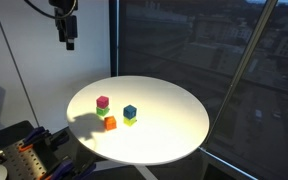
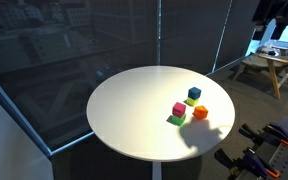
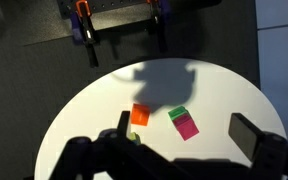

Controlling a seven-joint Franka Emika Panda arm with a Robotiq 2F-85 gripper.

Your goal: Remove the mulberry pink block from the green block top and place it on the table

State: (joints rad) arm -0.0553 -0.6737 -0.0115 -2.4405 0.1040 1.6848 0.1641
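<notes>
The gripper hangs high above the table. In the wrist view its jaws are spread wide and hold nothing. Far below it, the mulberry pink block sits atop the green block, near the orange cube. Bare white top surrounds them and the teal cube on a yellow-green block beside them, out to the rim.

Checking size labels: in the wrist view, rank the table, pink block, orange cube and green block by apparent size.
1. table, far largest.
2. pink block and orange cube: look alike, not ranked.
3. green block: only an edge shows under the pink block.
</notes>
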